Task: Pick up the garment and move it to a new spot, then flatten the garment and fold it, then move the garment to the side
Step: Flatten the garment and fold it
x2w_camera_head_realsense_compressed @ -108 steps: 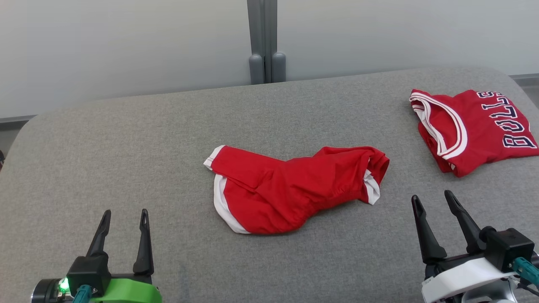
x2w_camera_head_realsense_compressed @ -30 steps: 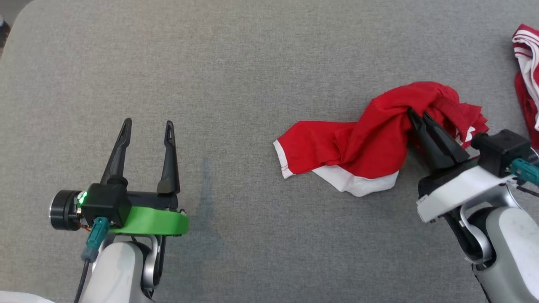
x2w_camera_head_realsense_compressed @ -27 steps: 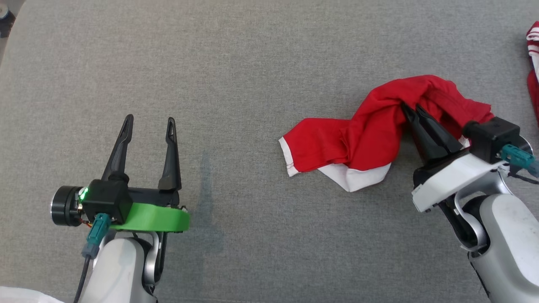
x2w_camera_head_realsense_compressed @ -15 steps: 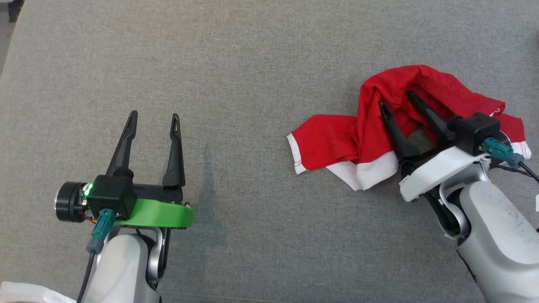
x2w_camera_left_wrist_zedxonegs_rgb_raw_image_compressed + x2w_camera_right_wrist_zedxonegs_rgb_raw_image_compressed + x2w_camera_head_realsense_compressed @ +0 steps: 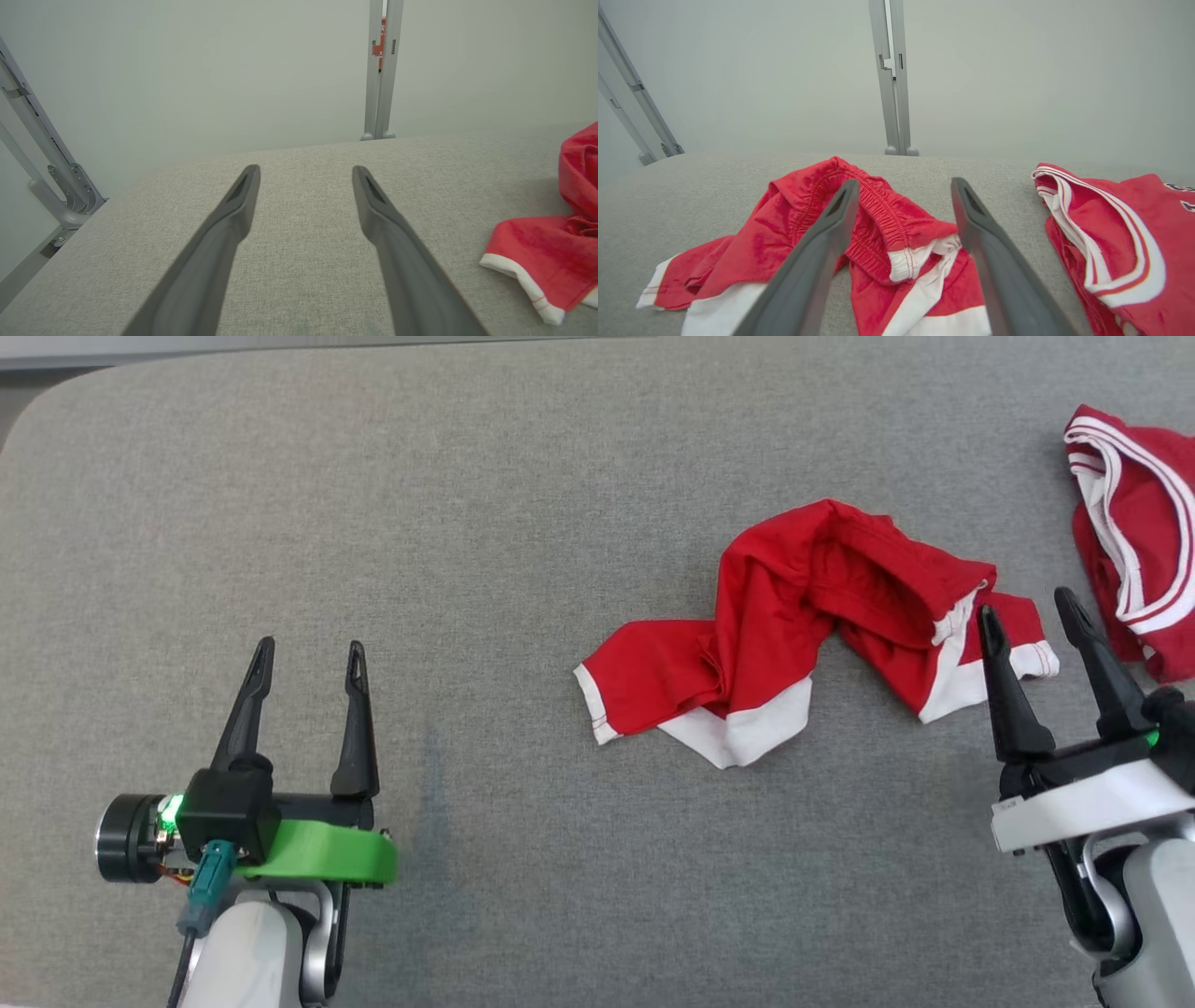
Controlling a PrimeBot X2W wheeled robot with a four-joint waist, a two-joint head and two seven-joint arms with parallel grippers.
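Red shorts (image 5: pixel 794 607) lie crumpled; your right gripper (image 5: pixel 1024 604) beside them and left gripper (image 5: pixel 310 649) both spread, empty.

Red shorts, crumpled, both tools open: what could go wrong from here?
1. The crumpled red shorts with white trim lie twisted, waistband bunched over a leg; a pinch by the right tool may catch several layers and not flatten them.
2. The folded red jersey with white stripes lies close beside that tool; spreading rightward could snag it.
3. The left tool sits well clear of the shorts' hem; a one-sided pull might only drag the heap.
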